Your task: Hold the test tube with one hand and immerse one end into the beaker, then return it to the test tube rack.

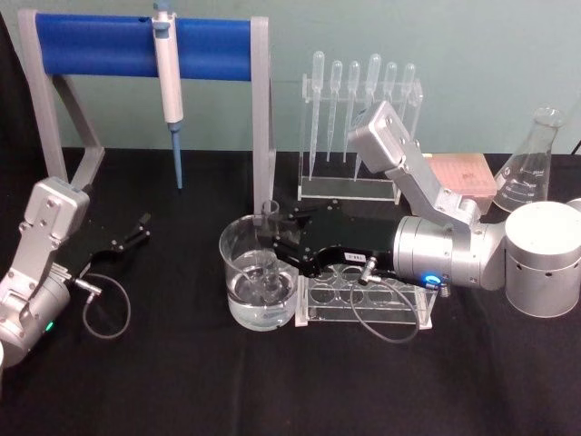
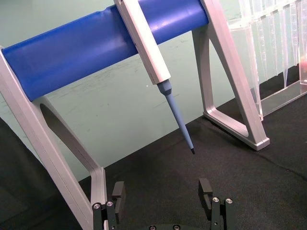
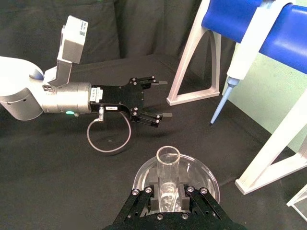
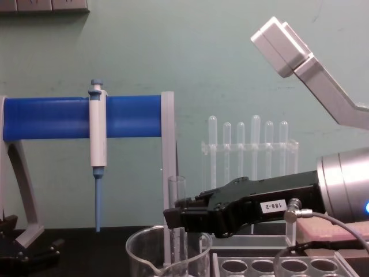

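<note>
Test tube (image 1: 270,218) stands upright inside the beaker (image 1: 234,272), lower end down at the liquid, mouth above the rim. Right gripper (image 1: 274,252) fingers are clamped on the tube over the beaker. Beaker sits on the counter (image 1: 182,381), touching the left end of the clear rack (image 1: 399,304). Left gripper (image 1: 136,232) is well left, fingers apart, empty.
</note>
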Controlling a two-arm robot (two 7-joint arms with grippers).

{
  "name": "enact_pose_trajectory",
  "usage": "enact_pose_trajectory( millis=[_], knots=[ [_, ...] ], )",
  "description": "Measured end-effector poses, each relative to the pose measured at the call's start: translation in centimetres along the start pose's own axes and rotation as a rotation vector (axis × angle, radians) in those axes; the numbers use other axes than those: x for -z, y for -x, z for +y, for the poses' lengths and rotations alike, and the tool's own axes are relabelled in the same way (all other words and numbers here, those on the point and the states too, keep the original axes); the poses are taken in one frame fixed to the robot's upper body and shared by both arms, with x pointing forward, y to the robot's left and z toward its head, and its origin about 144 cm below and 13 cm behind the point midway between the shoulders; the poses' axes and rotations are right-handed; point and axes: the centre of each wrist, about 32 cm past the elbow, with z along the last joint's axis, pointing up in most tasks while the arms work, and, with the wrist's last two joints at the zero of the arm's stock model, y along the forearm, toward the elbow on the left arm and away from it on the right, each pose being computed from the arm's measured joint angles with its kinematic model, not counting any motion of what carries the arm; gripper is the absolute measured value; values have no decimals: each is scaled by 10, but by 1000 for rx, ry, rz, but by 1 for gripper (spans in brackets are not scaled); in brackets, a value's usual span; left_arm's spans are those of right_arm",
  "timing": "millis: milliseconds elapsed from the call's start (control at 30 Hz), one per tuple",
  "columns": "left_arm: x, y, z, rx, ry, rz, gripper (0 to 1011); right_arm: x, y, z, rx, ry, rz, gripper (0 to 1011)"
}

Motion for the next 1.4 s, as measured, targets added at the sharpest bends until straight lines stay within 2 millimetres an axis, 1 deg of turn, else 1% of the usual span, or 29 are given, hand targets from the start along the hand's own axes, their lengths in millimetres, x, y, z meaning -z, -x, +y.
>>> enact_pose_trajectory(
  millis=[1400],
  knots=[
    [0,0,0,0,0,0,1000,0,0,0,0,0,0,231]
  ],
)
